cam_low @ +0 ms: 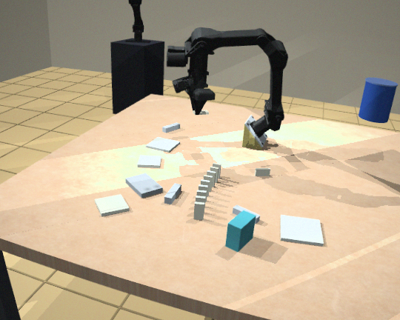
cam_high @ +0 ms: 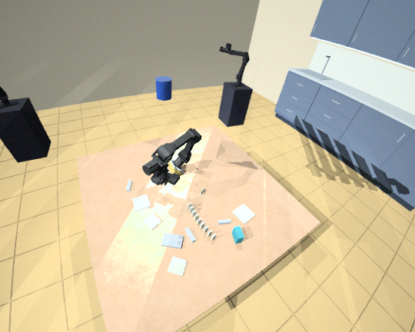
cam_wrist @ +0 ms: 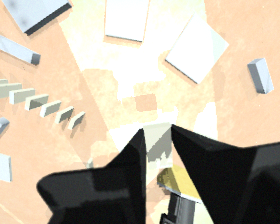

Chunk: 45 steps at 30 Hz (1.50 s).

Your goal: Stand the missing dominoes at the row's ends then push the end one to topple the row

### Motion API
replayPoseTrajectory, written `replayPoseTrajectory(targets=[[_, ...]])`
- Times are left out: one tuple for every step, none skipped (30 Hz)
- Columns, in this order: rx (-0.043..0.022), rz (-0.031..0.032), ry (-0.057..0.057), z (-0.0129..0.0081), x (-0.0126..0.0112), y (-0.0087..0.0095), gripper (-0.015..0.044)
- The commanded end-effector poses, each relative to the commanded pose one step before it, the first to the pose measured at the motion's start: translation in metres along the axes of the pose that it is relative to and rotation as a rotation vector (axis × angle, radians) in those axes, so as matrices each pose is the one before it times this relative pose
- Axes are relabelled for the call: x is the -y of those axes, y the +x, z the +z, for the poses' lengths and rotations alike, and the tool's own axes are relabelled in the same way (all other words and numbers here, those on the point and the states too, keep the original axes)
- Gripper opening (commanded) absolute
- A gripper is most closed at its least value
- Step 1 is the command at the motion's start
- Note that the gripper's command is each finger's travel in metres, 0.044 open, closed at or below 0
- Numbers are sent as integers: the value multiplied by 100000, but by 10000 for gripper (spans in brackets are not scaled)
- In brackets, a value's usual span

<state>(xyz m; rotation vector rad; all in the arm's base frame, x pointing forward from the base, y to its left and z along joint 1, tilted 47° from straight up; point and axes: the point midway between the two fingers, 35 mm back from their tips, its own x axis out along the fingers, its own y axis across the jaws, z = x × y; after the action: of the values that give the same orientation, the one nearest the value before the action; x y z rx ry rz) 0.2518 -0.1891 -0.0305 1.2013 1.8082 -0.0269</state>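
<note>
Several pale dominoes stand in a spaced row; one is the near-end domino (cam_low: 199, 210), and others of the row show in the top view (cam_high: 199, 221) and the wrist view (cam_wrist: 37, 102). A separate pale domino (cam_high: 202, 190) (cam_low: 262, 172) (cam_wrist: 89, 163) lies on its long edge, off the row's far end on the arm base's side. My gripper (cam_low: 198, 112) (cam_wrist: 156, 130) is shut on another pale domino (cam_wrist: 158, 142) (cam_low: 204, 112), whose end shows between the fingertips. It is held in the air beyond the row's far end, away from the standing dominoes. Its lower part is unclear.
A teal block (cam_high: 237, 234) (cam_low: 240, 231) stands near the row's near end. A grey slab (cam_high: 172, 240) (cam_low: 144, 184), white tiles such as one (cam_high: 244, 214) (cam_low: 301, 230) at the right, and bars including one (cam_high: 190, 234) (cam_low: 172, 193) lie around the row. The yellow base mount (cam_low: 250, 138) stands behind.
</note>
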Motion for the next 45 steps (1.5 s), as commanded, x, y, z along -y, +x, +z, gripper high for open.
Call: replayPoseTrajectory(targets=[[-96, -754, 12908, 305, 490, 1, 107], [0, 0, 0, 0, 0, 0, 107], [0, 0, 0, 0, 0, 0, 107], [0, 0, 0, 0, 0, 0, 107], [0, 0, 0, 0, 0, 0, 107], [0, 0, 0, 0, 0, 0, 107], [195, -155, -24, 28, 14, 40, 107], [585, -462, -73, 84, 42, 121, 107], [981, -764, -119, 138, 69, 201, 107], [1193, -910, -140, 163, 80, 241, 107], [1204, -898, -135, 159, 77, 240, 107], [1214, -885, -131, 155, 73, 238, 107], [1223, -872, -126, 151, 70, 237, 107], [1233, -859, -121, 147, 67, 235, 107], [1243, -846, -117, 142, 63, 233, 107], [1252, -833, -112, 138, 60, 231, 107], [1205, -815, -91, 116, 49, 223, 107], [1214, -802, -87, 112, 46, 221, 107], [1223, -789, -82, 108, 43, 219, 107], [1232, -775, -77, 104, 41, 216, 107], [1241, -762, -73, 100, 38, 213, 107], [1250, -748, -68, 96, 35, 211, 107], [1259, -735, -63, 91, 32, 208, 107], [1267, -721, -58, 87, 30, 205, 107], [1276, -707, -53, 83, 27, 202, 107], [1284, -693, -48, 79, 25, 199, 107], [1354, -683, -55, 93, 29, 202, 107], [1364, -669, -49, 88, 27, 198, 107], [1372, -654, -43, 84, 24, 194, 107], [1380, -639, -37, 80, 22, 191, 107], [1387, -624, -31, 75, 19, 187, 107], [1395, -609, -25, 71, 17, 182, 107], [1402, -594, -18, 67, 14, 178, 107], [1409, -578, -12, 63, 12, 174, 107], [1416, -563, -6, 59, 10, 169, 107], [1423, -548, 1, 55, 8, 165, 107], [1430, -530, 7, 51, 5, 160, 107], [1437, -514, 14, 47, 3, 156, 107], [1443, -498, 21, 43, 1, 150, 107], [1449, -482, 28, 40, 0, 145, 107], [1455, -466, 35, 36, -2, 140, 107], [1461, -450, 42, 32, -4, 135, 107], [1467, -434, 49, 29, -5, 129, 107], [1472, -418, 56, 25, -7, 124, 107], [1477, -402, 64, 22, -8, 118, 107]])
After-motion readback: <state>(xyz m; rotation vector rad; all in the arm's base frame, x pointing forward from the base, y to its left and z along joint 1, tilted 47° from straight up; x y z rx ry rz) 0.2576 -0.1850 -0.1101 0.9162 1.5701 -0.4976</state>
